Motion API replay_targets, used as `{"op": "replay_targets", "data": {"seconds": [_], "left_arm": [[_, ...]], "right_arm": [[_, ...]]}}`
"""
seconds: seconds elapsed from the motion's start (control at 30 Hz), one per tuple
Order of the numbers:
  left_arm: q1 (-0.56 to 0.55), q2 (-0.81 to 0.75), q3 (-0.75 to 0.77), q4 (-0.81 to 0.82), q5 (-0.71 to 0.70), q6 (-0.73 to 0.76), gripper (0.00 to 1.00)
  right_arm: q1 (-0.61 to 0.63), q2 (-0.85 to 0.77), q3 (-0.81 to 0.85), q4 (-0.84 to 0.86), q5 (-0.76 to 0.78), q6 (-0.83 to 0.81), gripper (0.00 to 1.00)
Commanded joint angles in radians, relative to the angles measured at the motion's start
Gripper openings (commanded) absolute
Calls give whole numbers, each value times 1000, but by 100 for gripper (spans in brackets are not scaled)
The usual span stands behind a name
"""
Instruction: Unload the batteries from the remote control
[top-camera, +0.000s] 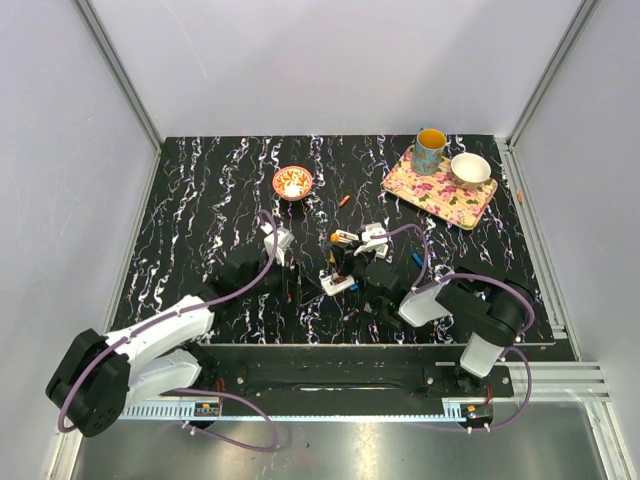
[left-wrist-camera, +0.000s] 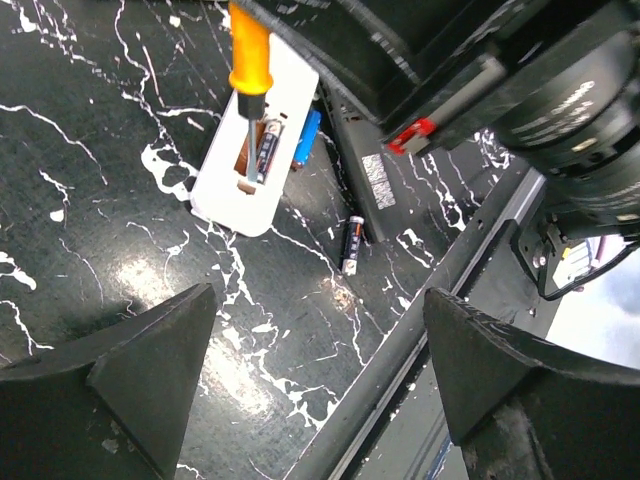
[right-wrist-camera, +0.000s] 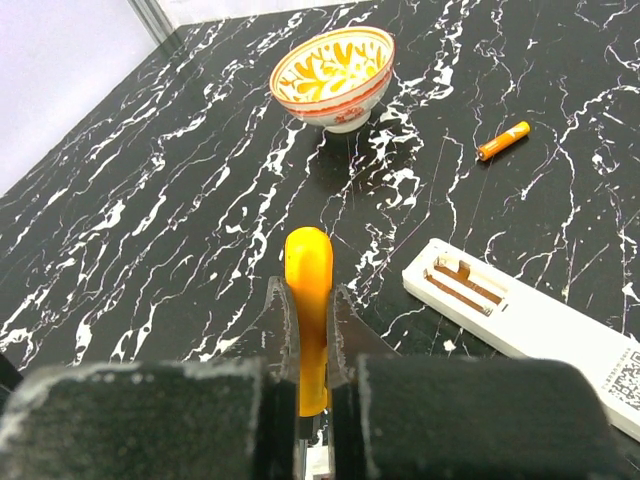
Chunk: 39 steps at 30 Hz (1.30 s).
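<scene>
Above remote (left-wrist-camera: 232, 188), R tool (right-wrist-camera: 308, 300) grips screwdriver (left-wrist-camera: 248, 55) tip-down.

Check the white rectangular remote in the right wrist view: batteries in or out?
Out: the white rectangular remote lies open, both brown slots bare.

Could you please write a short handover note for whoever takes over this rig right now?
Left gripper: jaws open, empty, hovering near the open remote.
Right gripper: shut on the orange screwdriver, whose tip is in that remote's battery bay.
Done: a loose battery lies beside that remote. An orange battery lies near the patterned bowl. The second remote shows an empty bay.
Left: the last battery sits in the open bay and probably needs prying out.
</scene>
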Motion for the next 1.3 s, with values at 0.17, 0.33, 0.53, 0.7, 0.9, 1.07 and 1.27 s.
{"op": "replay_targets", "data": {"seconds": [0.17,0.33,0.53,0.7,0.9,1.07,1.27], "left_arm": [[-8,172,48,38,-45,75,86],[-67,308,134,7,-128,141,86],[-196,471,300,-126,-256,175,71],[-228,534,328,-203,-279,99,42],[-237,569,285,-71,-199,27,20],[-219,640,289,2,-207,-25,14],[-116,632,256,35,-254,-54,8]], "right_arm": [[8,-148,-12,-5,97,-54,0],[-6,-241,-14,-128,128,-61,0],[-102,-332,-15,-303,72,36,0],[-171,-396,-29,-386,10,81,0],[-200,-429,-38,-404,-2,88,0],[-200,-430,-35,-407,-30,94,0],[-200,-430,-31,-413,-53,82,0]]}}
